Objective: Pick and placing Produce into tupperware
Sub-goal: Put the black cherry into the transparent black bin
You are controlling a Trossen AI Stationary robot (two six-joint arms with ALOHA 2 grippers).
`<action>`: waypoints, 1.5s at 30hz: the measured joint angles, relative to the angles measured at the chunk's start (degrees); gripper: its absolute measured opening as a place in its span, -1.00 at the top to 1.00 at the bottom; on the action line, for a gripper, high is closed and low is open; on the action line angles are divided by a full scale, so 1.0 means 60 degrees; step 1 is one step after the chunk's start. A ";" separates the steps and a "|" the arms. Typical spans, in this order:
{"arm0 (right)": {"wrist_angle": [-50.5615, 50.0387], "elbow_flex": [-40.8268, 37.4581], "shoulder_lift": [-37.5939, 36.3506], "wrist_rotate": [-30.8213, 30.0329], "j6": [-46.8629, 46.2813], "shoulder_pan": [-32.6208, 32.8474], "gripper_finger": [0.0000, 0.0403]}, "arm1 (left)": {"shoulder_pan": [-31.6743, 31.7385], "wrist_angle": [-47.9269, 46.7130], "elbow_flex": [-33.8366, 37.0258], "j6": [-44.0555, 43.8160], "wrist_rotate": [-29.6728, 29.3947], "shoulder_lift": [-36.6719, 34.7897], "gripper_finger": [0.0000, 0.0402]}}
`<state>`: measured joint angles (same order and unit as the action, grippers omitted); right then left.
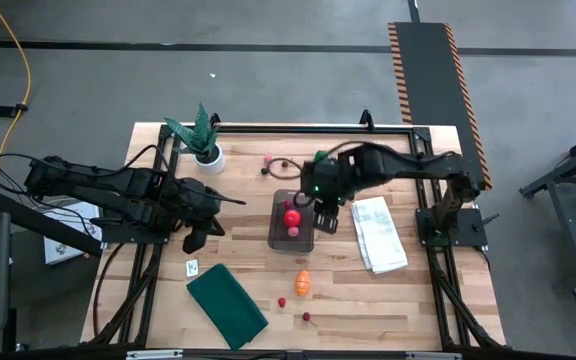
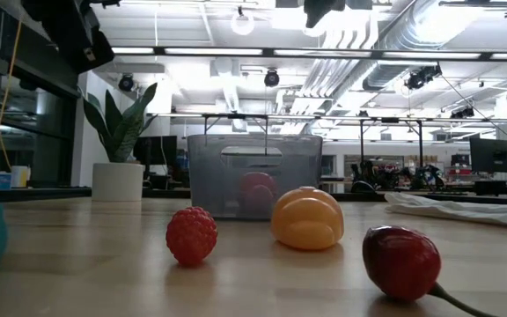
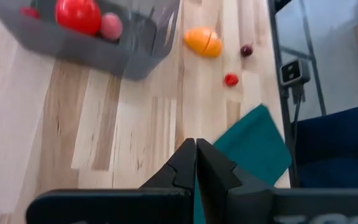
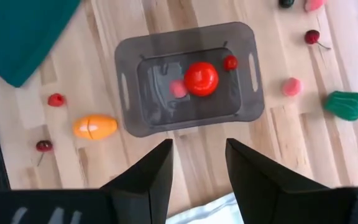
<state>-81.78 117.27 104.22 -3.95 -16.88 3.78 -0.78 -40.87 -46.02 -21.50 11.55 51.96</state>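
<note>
The clear grey tupperware [image 1: 290,222] [image 4: 188,78] sits mid-table and holds a red ball [image 4: 201,78], a small red piece [image 4: 230,62] and a pink piece [image 4: 178,88]. My right gripper [image 4: 197,168] [image 1: 325,215] hangs open and empty above the tupperware's right side. My left gripper [image 3: 196,165] [image 1: 196,236] is shut and empty, hovering left of the tupperware. On the near side lie an orange piece [image 1: 303,282] [image 2: 307,217], a raspberry [image 2: 191,235] and a cherry [image 2: 401,261]. On the far side lie a green pepper [image 4: 347,104], a pink piece [image 4: 291,86] and another cherry [image 4: 312,37].
A dark green cloth [image 1: 226,305] lies near the table's near-left edge, with a small card [image 1: 192,267] beside it. A folded white cloth [image 1: 380,233] lies right of the tupperware. A potted spiky plant [image 1: 203,140] stands at the far left. Black frame rails run along both table sides.
</note>
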 joint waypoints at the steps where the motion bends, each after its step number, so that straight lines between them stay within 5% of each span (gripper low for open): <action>1: -0.0019 0.0000 0.0000 -0.0147 -0.0191 0.0115 0.31 | 0.0000 0.0175 0.0003 0.0000 -0.0009 0.0000 0.99; 14: -0.0811 0.0000 0.0000 -0.2590 -0.2089 0.0097 0.31 | 0.0010 0.1367 -0.0015 -0.0477 -0.3202 0.0075 0.99; 21: -0.0086 -0.0004 0.0000 -0.2771 -0.1312 -0.0939 0.31 | 0.0391 0.1498 -0.0030 -0.0591 -0.4670 0.0292 0.99; 33: 0.0208 -0.0004 0.0004 -0.2689 -0.0625 -0.2311 0.31 | 0.3959 0.2716 -0.0022 0.1323 -0.2383 0.1464 0.99; 39: 0.0208 -0.0004 0.0004 -0.2262 -0.0810 -0.2621 0.31 | 0.5140 0.3175 -0.0031 0.2294 -0.1010 0.1948 0.99; 45: 0.0206 -0.0004 0.0004 -0.2392 -0.0426 -0.2780 0.31 | 0.5681 0.3127 -0.0774 0.2809 -0.0724 0.2667 0.93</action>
<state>-80.55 117.25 104.25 -18.31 -19.43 -12.89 33.31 -22.11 -50.66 -4.64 7.20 67.96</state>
